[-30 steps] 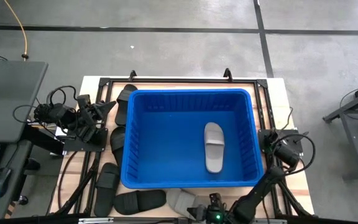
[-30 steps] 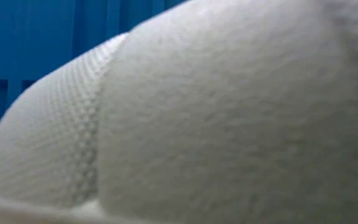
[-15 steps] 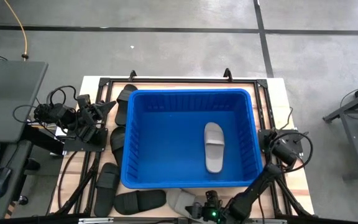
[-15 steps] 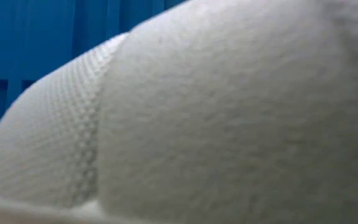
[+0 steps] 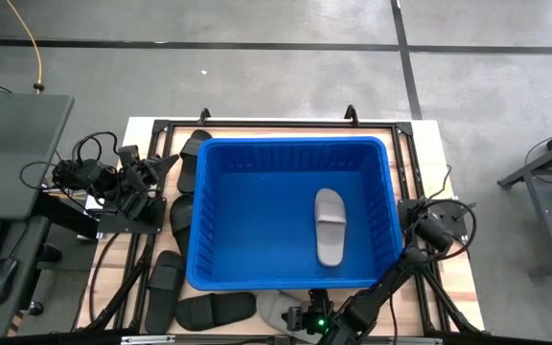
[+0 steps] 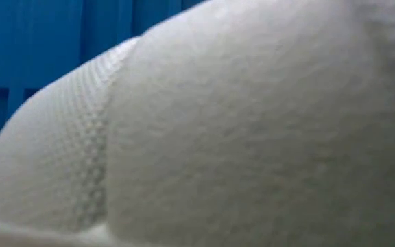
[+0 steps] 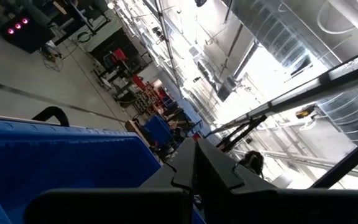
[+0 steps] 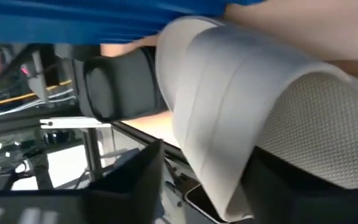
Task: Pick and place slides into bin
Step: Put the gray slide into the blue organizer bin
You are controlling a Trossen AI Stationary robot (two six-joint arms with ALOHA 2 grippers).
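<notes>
Right gripper (image 5: 305, 319) has slid left along the near edge, fingers now straddling the grey slide (image 8: 229, 118), not clamped yet. Bin (image 5: 209, 206) holds one grey slide (image 5: 330, 225). Left gripper (image 5: 151, 172) parked far-left, fingers: cannot tell.

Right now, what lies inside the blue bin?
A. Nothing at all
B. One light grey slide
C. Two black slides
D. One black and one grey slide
B: the high view shows a single light grey slide on the floor of the bin, while the black slides lie outside it on the table.
</notes>
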